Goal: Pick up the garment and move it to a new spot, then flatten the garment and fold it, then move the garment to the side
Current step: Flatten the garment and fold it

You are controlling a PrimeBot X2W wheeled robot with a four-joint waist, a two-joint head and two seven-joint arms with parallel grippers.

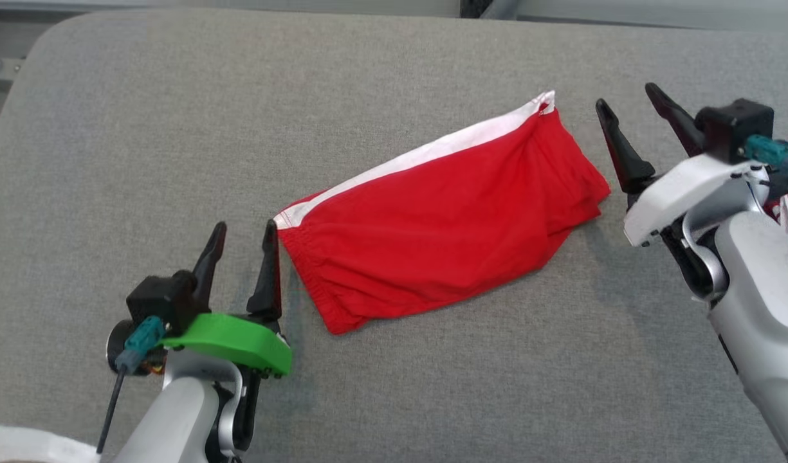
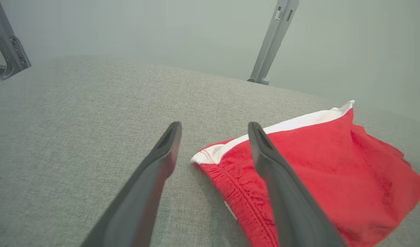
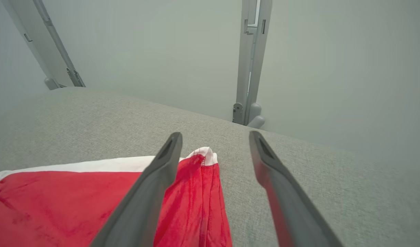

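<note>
A red cloth garment (image 1: 445, 225) with a white strip along one edge lies folded on the big grey fabric surface (image 1: 175, 128). It looks a bit wrinkled. The left gripper (image 1: 246, 225) is just beside the garment's far-left corner. Its two long dark fingers are spread wide and hold nothing. The right gripper (image 1: 626, 95) is just past the garment's other end. Its fingers are wide apart too, and they are empty.
</note>
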